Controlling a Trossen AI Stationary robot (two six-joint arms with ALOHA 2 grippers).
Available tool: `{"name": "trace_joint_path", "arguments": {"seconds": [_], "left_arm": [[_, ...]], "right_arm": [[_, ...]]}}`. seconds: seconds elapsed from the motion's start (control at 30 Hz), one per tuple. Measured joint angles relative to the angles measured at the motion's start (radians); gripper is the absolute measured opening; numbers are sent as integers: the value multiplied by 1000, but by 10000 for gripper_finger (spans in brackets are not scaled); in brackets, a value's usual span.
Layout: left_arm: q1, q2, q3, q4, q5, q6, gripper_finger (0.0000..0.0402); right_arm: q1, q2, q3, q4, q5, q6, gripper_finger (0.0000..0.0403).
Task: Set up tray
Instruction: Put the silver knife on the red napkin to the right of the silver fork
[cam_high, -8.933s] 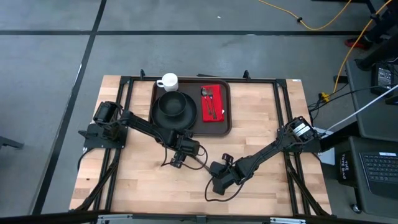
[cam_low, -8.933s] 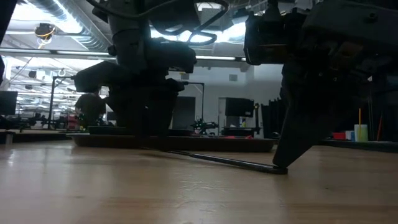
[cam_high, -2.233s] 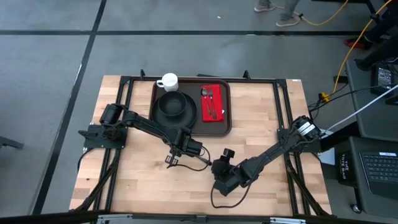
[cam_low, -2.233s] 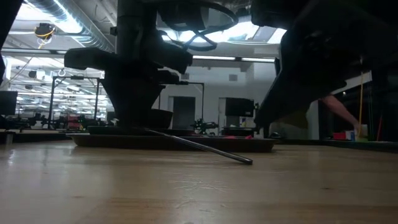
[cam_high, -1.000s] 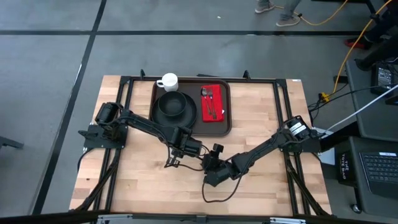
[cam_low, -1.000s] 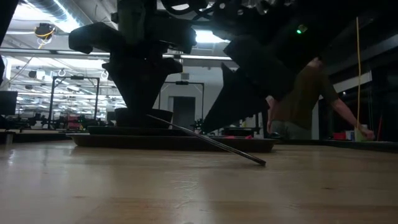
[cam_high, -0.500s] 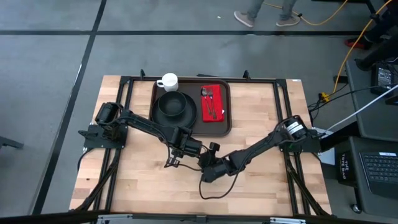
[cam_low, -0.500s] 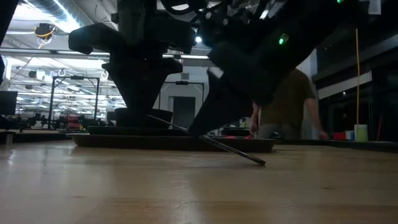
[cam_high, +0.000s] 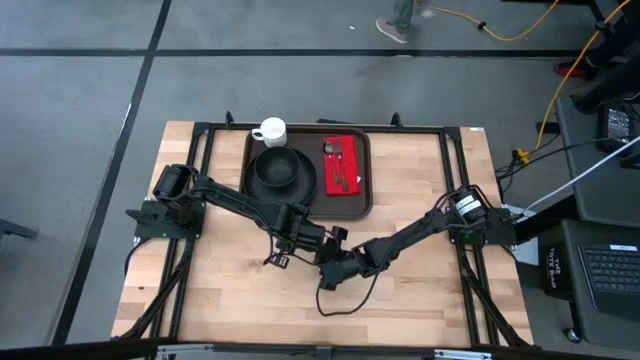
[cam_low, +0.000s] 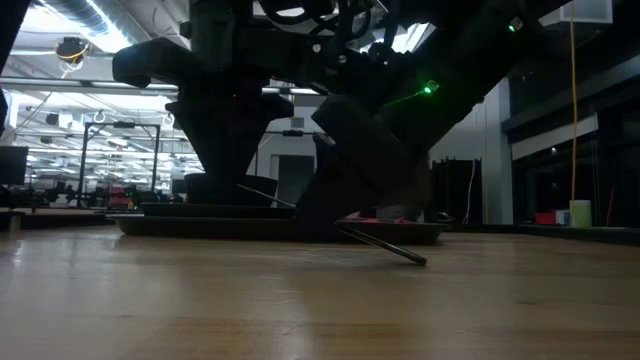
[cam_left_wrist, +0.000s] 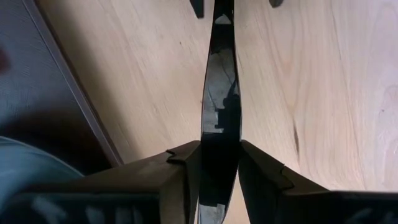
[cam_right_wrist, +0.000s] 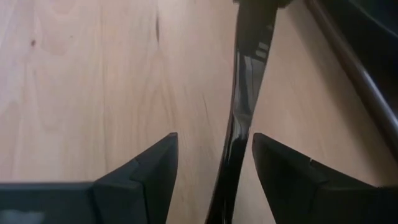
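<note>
Left hand clamped (fingers pinched), right hand spread wide, nearly touching

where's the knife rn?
High view: off the tray, above bare table just in front of it, near centre; the left gripper holds the knife, with the open right gripper straddling it.

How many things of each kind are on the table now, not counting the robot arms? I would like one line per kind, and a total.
tray: 1
white cup: 1
black plate: 1
black bowl: 1
red napkin: 1
utensils on the napkin: 2
dark utensil, held in the left gripper above the bare wood: 1
Total: 8
</note>
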Motion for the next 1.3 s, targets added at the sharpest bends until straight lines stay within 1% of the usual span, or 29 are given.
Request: {"name": "trace_joint_path", "arguments": {"seconds": [0.27,0.4,0.6,0.9,1.07,1.3], "left_arm": [[0,0,0,0,0,0,86],[0,0,0,1,1,-16,86],[0,0,0,1,1,-18,86],[0,0,0,0,2,-18,86],[-1,0,0,0,3,-17,86],[-1,0,0,-3,4,-21,86]], "right_arm": [[-2,0,0,28,-3,-2,205],[-2,0,0,40,-3,41,188],[-3,0,0,42,7,46,158],[-3,0,0,47,9,71,130],[-3,0,0,47,14,94,103],[-4,0,0,46,31,105,48]]}}
